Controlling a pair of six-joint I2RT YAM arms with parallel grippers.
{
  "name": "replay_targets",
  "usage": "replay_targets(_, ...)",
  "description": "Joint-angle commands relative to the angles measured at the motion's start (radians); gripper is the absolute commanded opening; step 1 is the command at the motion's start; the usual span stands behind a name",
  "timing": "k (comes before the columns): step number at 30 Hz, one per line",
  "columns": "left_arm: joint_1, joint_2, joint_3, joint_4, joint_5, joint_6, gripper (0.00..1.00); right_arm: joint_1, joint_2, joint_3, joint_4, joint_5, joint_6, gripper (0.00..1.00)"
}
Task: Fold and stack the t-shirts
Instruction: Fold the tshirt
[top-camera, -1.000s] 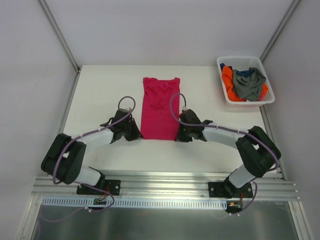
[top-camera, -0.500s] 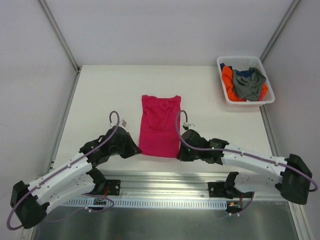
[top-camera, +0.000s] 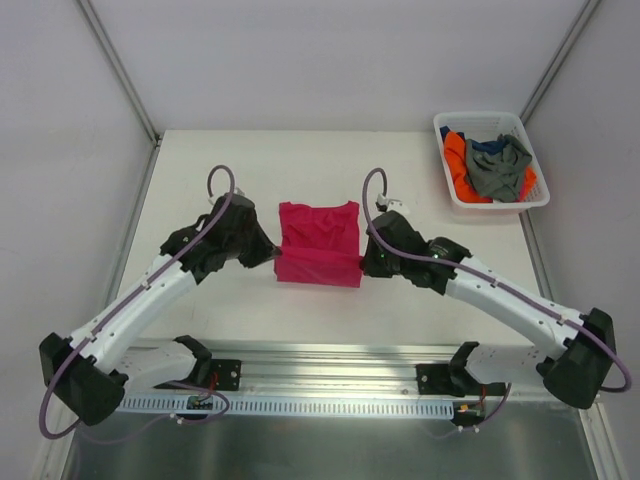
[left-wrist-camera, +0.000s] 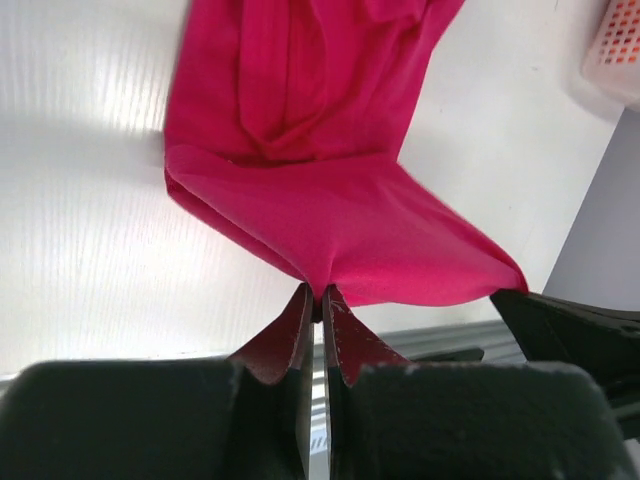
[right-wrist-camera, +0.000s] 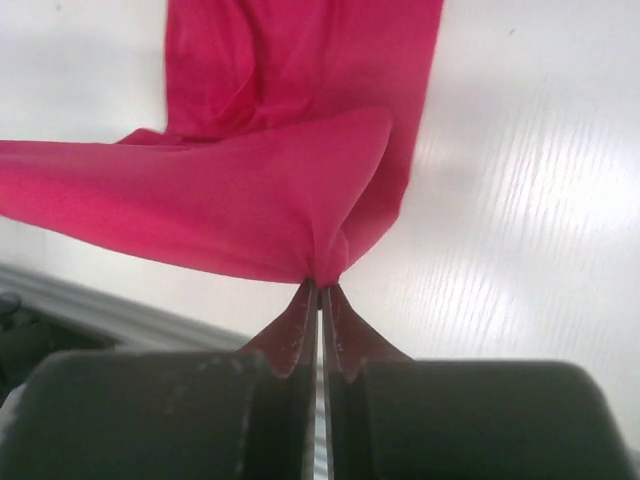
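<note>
No readable text, label, brand or number is showing in any view. The pink t-shirt (top-camera: 318, 240) is showing plain cloth with no print, and the white basket (top-camera: 500, 205) and the bench (top-camera: 200, 180) are carrying no legible marks.

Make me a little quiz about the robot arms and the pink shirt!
1. True or false: the left gripper and right gripper are each shut on the magenta-pink cloth t-shirt.
2. Where does the white plastic basket stand? A far right corner of the white table, B near left corner, C between the arms.
3. Fill in: the crumpled cloth t-shirt lying on top in the basket is ____.
Key: 1 true; 2 A; 3 grey.
</note>
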Motion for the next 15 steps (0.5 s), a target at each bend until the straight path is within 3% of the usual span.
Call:
replay_targets(1,0.070,0.071,0.099,-0.019,0.015,0.078,0.00,-0.091,0.078,0.019,0.066,-0.058,-0.127,0.01)
replay_targets(7,0.140,0.238,0.185,0.032,0.067,0.123,0.00,-0.220,0.255,0.157,0.097,-0.159,-0.255,0.01)
replay_targets(15,0.180,0.391,0.263,0.101,0.113,0.135,0.00,-0.339,0.417,0.269,0.122,-0.284,-0.308,0.01)
